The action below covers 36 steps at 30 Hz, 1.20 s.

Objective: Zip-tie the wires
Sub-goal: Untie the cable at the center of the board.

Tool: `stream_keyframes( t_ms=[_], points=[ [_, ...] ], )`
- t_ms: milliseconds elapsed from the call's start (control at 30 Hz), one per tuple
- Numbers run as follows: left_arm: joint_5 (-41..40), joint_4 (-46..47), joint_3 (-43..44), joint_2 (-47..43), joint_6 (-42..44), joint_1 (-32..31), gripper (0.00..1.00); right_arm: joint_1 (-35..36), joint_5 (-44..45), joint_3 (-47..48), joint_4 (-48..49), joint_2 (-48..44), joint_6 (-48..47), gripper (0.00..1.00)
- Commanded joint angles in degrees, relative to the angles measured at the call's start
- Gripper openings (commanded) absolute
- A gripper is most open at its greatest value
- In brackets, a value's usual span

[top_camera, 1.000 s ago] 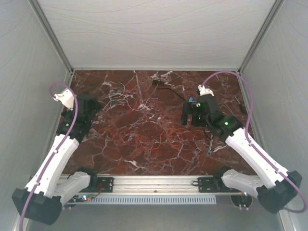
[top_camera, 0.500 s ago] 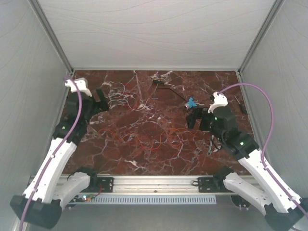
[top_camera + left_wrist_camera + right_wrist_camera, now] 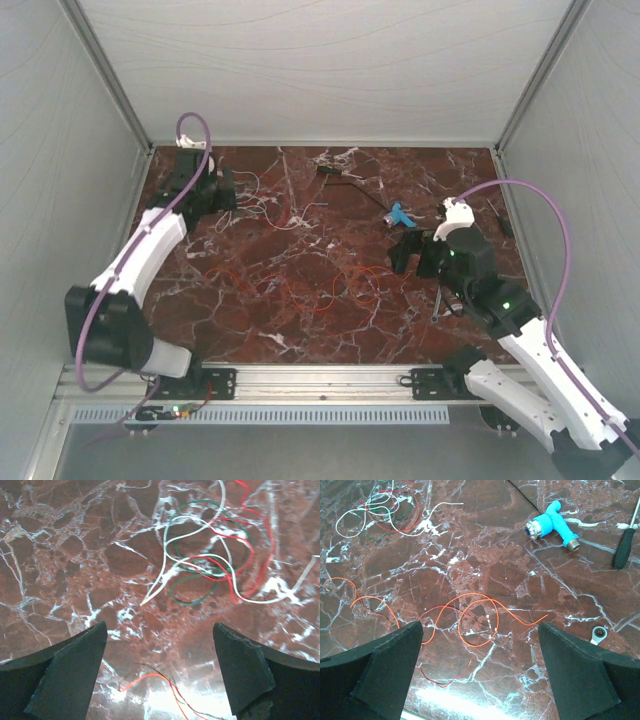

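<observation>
- I'm over a red marble bench [image 3: 240, 335], grey walls around.
- Right jaws spread, empty; orange wires [image 3: 477, 595] loop just ahead, blue fitting [image 3: 555, 527] and screwdriver [image 3: 621, 555] beyond.
- Far left, my left jaws spread over the white-red-green wire tangle [image 3: 212, 560].

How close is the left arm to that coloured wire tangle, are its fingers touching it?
Apart. The left wrist view shows both fingers open, with a strip of marble between their tips and the wire tangle lying ahead.
</observation>
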Motion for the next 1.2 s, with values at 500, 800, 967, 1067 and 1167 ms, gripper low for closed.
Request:
stream_keyframes(
  t_ms=[500,800,967,1067,1167],
  points=[
    [8.67,3.02,1.33,14.49,7.54,7.61,0.78,0.1,-2.29,-1.08,0.52,-1.1,-0.81,0.98],
    [12.61,4.76,2.93,20.49,7.62,9.01,0.55,0.09,-2.19,-1.41,-0.14,-2.27,-0.47,0.98],
    [12.84,5.83,3.11,22.05,7.65,9.01,0.42,0.09,-2.1,-1.68,-0.42,-2.65,-0.27,0.98],
    [13.06,6.3,3.23,22.79,7.63,9.02,0.37,0.11,-2.04,-1.91,-0.52,-2.76,-0.06,0.98],
    [13.55,6.51,3.52,23.52,7.55,9.1,0.36,0.08,-2.09,-2.06,-0.62,-2.77,0.05,0.98]
  ],
)
